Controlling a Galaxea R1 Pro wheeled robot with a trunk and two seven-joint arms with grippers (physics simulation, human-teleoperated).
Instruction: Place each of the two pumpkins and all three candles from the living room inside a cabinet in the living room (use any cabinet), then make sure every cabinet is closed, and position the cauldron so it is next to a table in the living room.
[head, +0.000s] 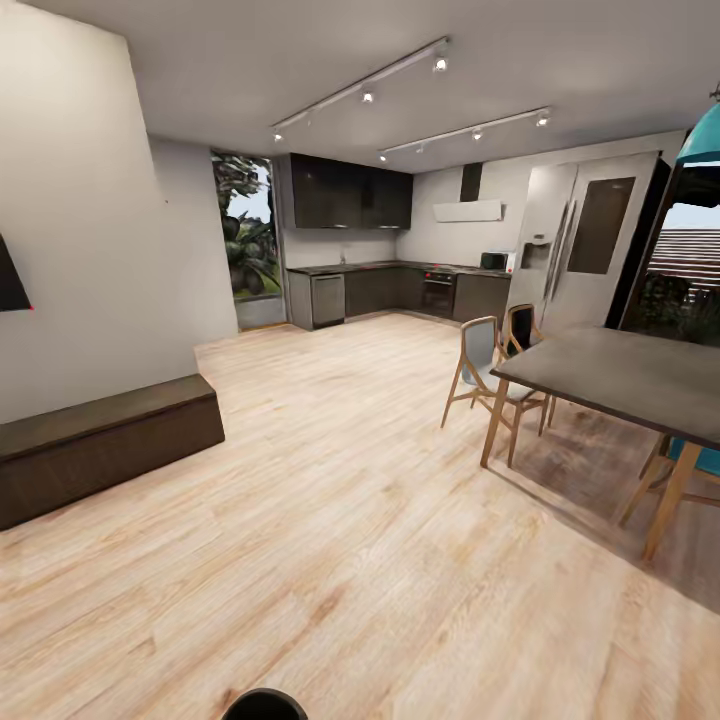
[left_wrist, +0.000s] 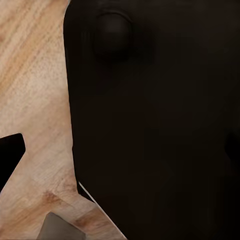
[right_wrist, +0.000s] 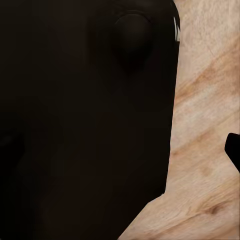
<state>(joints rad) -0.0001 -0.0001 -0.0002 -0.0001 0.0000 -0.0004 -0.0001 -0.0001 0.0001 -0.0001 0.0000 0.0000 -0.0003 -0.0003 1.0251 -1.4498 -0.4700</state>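
One long dark cabinet, both fronts shut, sits against the left wall in the head view, well apart from the grey table and chairs (kitchen behind). Both wrist views show dark robot body over wood floor; claw states cannot be told.

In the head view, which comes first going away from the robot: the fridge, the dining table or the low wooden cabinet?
No gripper shows there, so this is ranked from the robot.
1. Low dark-brown cabinet, left, by the wall.
2. Dining table, right; close to the cabinet's rank.
3. Fridge, far right, in the kitchen.
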